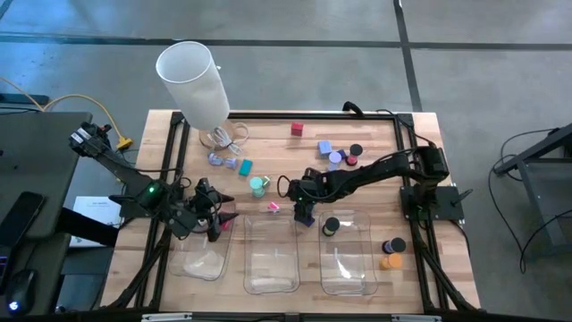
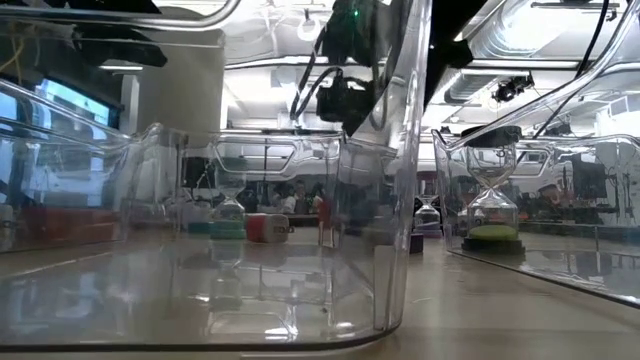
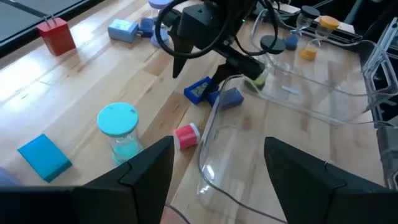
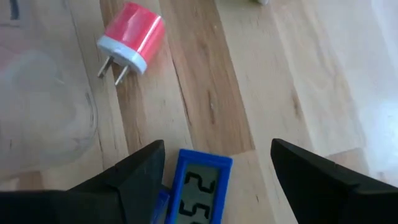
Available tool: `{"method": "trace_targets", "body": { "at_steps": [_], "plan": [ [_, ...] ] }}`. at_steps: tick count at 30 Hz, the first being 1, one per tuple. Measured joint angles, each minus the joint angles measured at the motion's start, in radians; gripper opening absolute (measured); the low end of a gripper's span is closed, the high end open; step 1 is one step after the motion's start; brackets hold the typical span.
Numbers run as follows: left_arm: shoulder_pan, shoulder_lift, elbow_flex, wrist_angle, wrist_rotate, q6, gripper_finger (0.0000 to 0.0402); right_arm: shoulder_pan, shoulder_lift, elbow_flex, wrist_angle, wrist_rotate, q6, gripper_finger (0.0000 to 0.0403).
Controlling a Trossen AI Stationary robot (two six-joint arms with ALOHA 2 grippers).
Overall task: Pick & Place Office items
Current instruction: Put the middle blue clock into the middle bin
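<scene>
Small office items lie scattered on the wooden table: a red cube (image 1: 297, 130), a teal block (image 1: 245, 166), a teal hourglass (image 1: 257, 185) and a pink plug (image 4: 130, 37). A blue timer (image 4: 199, 186) with a display lies flat on the wood. My right gripper (image 4: 217, 146) hangs open just over it, one finger on either side, slanting down; I see no touch. My left gripper (image 3: 217, 142) is open and holds nothing, above the far end of the left clear tray (image 1: 204, 259).
Three clear trays stand along the near edge; the right one (image 1: 357, 268) holds a black hourglass (image 1: 331, 226). A tall white cylinder (image 1: 192, 76) stands at the far left. Blue, purple and black pieces (image 1: 335, 154) cluster at the back. Black and orange hourglasses (image 1: 391, 254) lie at the right.
</scene>
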Motion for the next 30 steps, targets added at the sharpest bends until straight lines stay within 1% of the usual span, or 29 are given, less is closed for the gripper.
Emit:
{"method": "trace_targets", "body": {
  "at_steps": [5,12,16,21,27,30],
  "plan": [
    [-0.007,0.000,0.000,0.000,0.000,-0.003,0.0242,0.016,-0.003,0.001,0.014,-0.004,-0.012,0.0284],
    [-0.006,0.000,0.000,-0.001,-0.015,-0.003,0.0242,0.022,-0.004,0.026,-0.047,-0.005,-0.008,0.0284],
    [-0.006,0.000,0.000,-0.001,-0.020,-0.003,0.0242,0.022,-0.004,0.052,-0.116,0.028,0.013,0.0284],
    [-0.006,0.000,0.000,-0.006,-0.019,-0.003,0.0242,0.022,-0.005,0.067,-0.151,0.074,0.014,0.0284],
    [-0.006,0.000,0.000,-0.009,-0.018,-0.002,0.0242,0.004,-0.005,0.067,-0.217,0.068,0.069,0.0284],
    [-0.006,0.000,0.000,-0.009,-0.018,0.005,0.0242,-0.002,-0.005,0.067,-0.190,0.060,0.069,0.0284]
  ]
}}
